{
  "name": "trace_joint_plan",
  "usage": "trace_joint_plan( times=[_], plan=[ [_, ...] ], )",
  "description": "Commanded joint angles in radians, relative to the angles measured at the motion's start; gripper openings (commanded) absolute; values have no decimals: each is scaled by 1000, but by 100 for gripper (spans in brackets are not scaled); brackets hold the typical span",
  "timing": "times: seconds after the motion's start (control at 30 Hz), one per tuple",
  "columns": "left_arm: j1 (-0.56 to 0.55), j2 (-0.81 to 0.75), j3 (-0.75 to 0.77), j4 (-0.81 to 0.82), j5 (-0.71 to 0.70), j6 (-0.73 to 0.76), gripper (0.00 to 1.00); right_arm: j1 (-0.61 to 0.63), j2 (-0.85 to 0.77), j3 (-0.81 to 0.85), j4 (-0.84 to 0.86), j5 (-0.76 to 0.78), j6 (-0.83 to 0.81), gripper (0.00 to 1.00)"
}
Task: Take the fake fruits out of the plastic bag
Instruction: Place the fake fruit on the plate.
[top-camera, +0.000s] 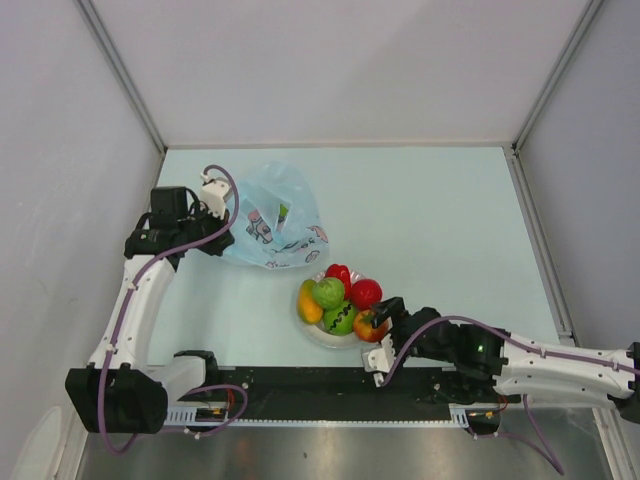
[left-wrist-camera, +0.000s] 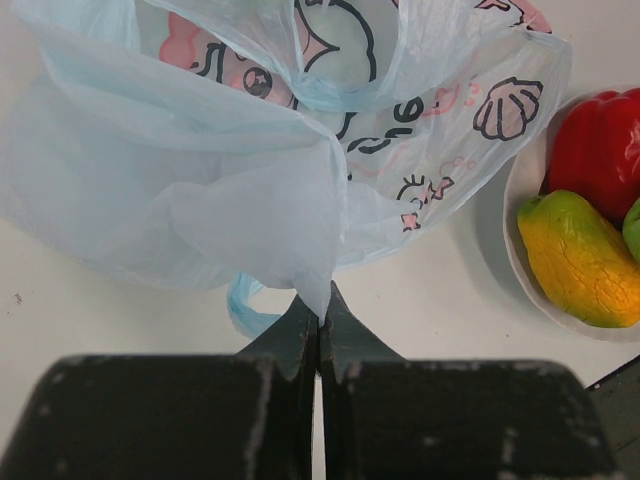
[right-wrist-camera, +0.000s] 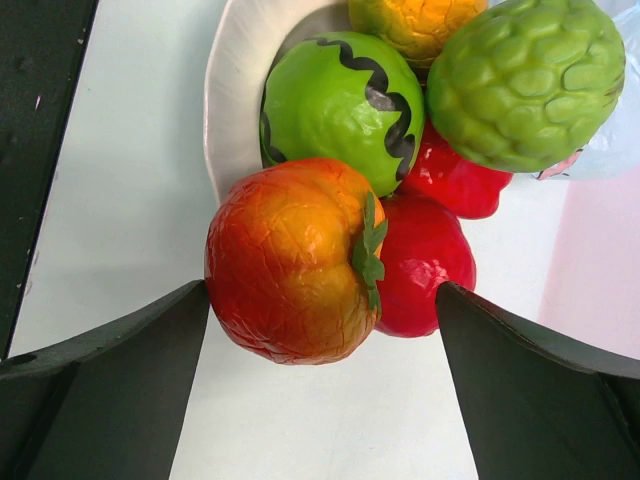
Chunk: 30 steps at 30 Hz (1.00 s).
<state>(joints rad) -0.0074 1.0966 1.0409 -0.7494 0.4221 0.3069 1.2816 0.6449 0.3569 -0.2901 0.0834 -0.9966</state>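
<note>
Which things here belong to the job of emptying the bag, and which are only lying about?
Belong to the job: plastic bag, pinched by the shut left gripper; fruits; white bowl under them; open right gripper around the orange-red fruit.
Only lying about: black strip at the table's near edge.

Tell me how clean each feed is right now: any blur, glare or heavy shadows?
Top view: even soft light, sharp, only faint shadows beside the bag and bowl. Left wrist: bag crisp, no glare; the left end effector pinching it is dark, slightly soft. Right wrist: orange-red fruit sharp with small highlights; open right end effector underexposed.
</note>
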Motion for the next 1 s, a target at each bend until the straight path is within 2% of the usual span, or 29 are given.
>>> trace_joint_plan(
  times=[0.0,0.5,0.73,0.97],
  plan=[
    [4,-1,8,15,18,9,0,5,-20,5,-15,6,1,100],
    [4,-10,-4,19,23,8,0,5,-85,57,-110,-53,-20,100],
    [4,-15,-4,16,21,8,0,-16,-44,59,-34,-17,-17,100],
    [4,-9,-1,25,29,4,0,-54,-36,71,-30,-57,-33,100]
  ],
)
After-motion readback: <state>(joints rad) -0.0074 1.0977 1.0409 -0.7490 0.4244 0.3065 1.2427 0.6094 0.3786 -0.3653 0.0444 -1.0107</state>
